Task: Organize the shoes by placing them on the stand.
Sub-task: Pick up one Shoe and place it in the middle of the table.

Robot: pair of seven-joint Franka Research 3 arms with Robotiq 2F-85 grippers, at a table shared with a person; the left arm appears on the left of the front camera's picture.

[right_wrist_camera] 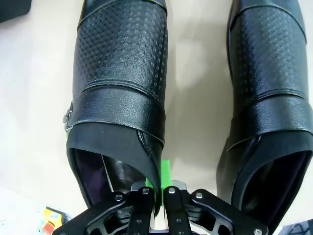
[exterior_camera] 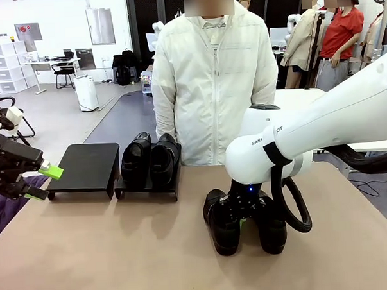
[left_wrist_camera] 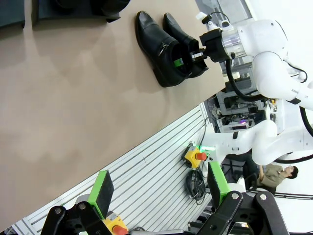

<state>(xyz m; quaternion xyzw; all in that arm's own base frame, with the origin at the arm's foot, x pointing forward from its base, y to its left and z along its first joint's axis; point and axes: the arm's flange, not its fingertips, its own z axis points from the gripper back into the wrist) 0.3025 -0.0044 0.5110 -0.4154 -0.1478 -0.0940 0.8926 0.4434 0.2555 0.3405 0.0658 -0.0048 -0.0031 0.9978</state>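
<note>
Here we are at the pick: the right gripper point(right_wrist_camera: 161, 182) is down between the two loose shoes on the table point(exterior_camera: 121, 251). We read its fingers as pinched nearly together on the inner collar wall of the left-hand shoe point(right_wrist_camera: 122, 63), with one green pad inside the opening and the other outside. That thin upright wall is the sensible handle, we'd say: the glossy upper is too broad and slick for these jaws, while the collar edge gives them something narrow to bite. The sole looks flat on the tabletop, so by our reckoning the shoe is gripped but not yet lifted. Its partner point(right_wrist_camera: 274, 73) sits just beside it, parallel and untouched, close enough that a straight-up lift seems the way to avoid nudging it. Across the table, the stowed pair point(exterior_camera: 149, 161) already sits side by side on the right-hand stand point(exterior_camera: 147, 190), in front of the person point(exterior_camera: 210, 86) at the far edge. That leaves the empty stand point(exterior_camera: 85, 168) just to its left as the obvious home for this pair, so we judge the job about half done. The left gripper point(exterior_camera: 43, 182) hangs by the table's left edge, pads wide apart with nothing between them, clear of the work. The risk we see is that a one-sided collar pinch may let the toe droop and swing in transit.
</note>
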